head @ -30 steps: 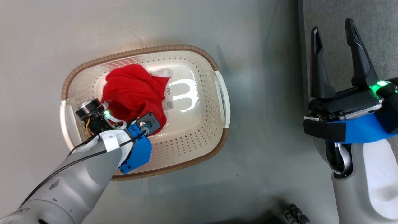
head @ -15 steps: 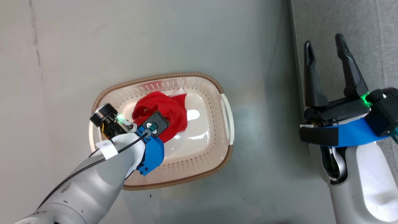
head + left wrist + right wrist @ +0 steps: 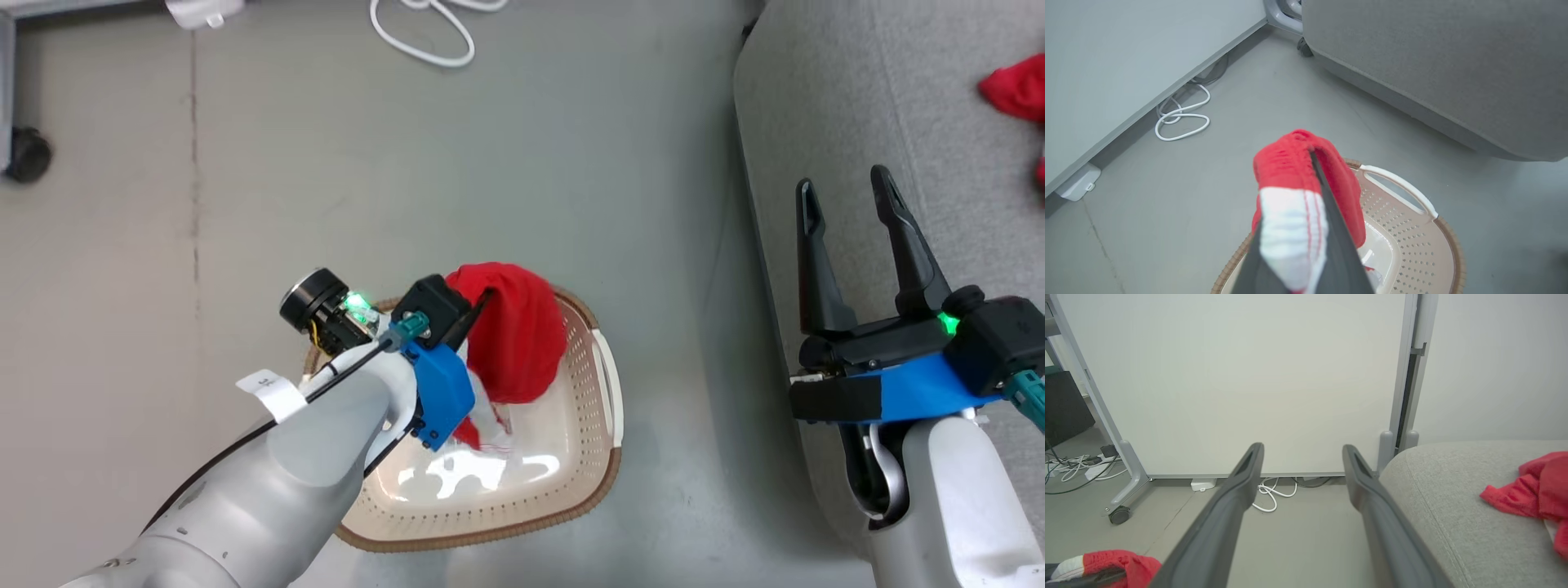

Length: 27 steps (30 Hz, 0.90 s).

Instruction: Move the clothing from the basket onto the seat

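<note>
Large grey fabric-upholstered sofa seat (image 3: 882, 122) is taking up right side of head view; 1 seat, the drop target. Grey floor (image 3: 245, 163) is carrying the rest. Cream-white perforated plastic laundry basket (image 3: 608, 408) w/ brown woven-look rim is sitting on floor near seat's front edge, not touching. Prob. standing there so the carry across is short; 1 basket.

For clothing: 2 soft red pcs total. One, the red garment w/ broad white stripe (image 3: 518, 343), is hanging from left end effector (image 3: 482, 300), bunched over its tip, up above basket rim, lower hem dangling down into basket. I'd judge it's being held high so cloth is clearing the rim before going to seat. The second crumpled red garment (image 3: 1016, 86) is lying on seat at far right, well apart from basket, so that one looks done. So 1 of 2 on seat, 1 in air.

Left end effector is clamping fully shut on the striped garment. Right end effector (image 3: 843, 181) is hovering over seat's edge, fingers spread wide, holding nothing, prob. idling as spare. 2 end effectors.

White looped cable (image 3: 424, 41) is lying on floor at top; 1, not task-related.
</note>
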### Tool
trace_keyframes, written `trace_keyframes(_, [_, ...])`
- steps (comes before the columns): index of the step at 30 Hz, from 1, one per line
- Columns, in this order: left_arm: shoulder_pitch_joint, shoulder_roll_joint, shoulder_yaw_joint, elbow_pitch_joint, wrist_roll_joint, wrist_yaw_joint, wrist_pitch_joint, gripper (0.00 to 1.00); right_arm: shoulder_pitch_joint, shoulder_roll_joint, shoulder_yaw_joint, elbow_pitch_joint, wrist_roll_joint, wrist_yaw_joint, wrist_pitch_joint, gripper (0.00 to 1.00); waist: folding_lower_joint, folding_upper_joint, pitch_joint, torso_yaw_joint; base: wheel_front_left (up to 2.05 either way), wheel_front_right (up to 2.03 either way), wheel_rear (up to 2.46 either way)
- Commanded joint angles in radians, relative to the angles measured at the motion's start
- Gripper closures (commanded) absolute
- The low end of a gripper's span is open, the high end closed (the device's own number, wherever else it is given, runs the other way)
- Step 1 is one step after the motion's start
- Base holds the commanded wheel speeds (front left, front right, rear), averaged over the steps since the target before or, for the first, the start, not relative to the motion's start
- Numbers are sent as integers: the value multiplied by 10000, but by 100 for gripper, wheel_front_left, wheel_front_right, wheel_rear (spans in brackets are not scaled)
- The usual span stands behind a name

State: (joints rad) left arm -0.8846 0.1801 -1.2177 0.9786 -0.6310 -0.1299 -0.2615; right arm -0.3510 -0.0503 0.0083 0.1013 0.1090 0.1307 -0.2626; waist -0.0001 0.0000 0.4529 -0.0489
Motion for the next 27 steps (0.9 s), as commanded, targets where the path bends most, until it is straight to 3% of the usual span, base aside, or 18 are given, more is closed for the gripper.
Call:
trace_keyframes(1, [95, 96, 146, -108, 65, -7, -46, 100, 150, -2, -26, 28, 88, 3, -34, 0, 1, 0, -453, 114, 0, 0, 0])
trace_keyframes(18, [729, 278, 3544, -3921, 1709, 354, -53, 100, 882, -3, -55, 287, 347, 3, -34, 0, 1, 0, -2070, 319, 0, 0, 0])
trace_keyframes(27, [980, 33, 4424, -5141, 2252, 285, -52, 100, 1176, -3, -8, 304, 555, 3, -34, 0, 1, 0, -2632, 305, 0, 0, 0])
